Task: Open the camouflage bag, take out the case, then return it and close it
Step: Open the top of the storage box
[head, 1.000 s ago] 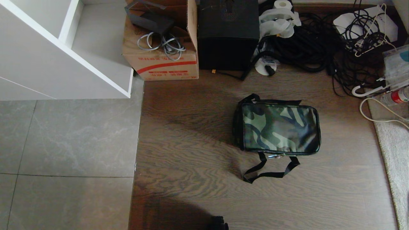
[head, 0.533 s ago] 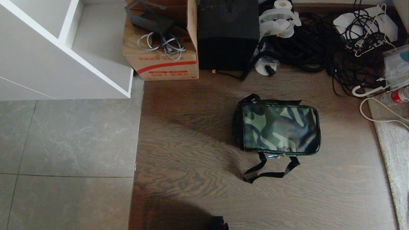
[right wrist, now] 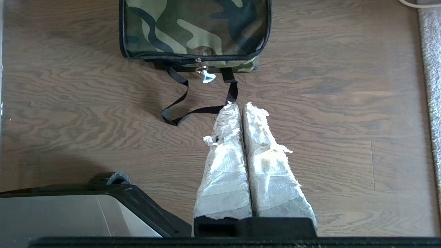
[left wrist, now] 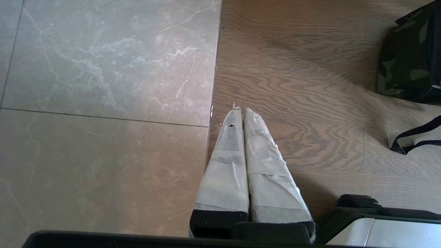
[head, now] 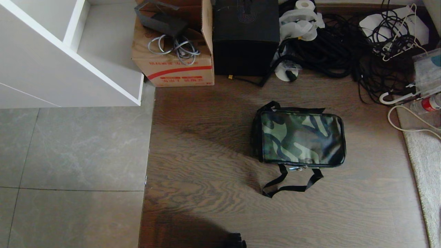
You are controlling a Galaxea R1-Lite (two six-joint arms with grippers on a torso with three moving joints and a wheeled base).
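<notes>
Grippers parked: we see the right gripper (right wrist: 240,107) clenched on nothing, above the wooden floor (head: 206,165) just near of the camouflage bag (head: 301,137). The left gripper (left wrist: 240,111), likewise clenched and empty, hangs to the bag's left. The bag lies zipped, its zipper pull (right wrist: 206,76) facing us, presumably for easy reach. We cannot see the case.

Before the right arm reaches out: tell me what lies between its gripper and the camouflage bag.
Only the bag's own black strap, looped on the wooden floor between the shut right gripper and the camouflage bag. Nothing else visible stands in the way.
</notes>
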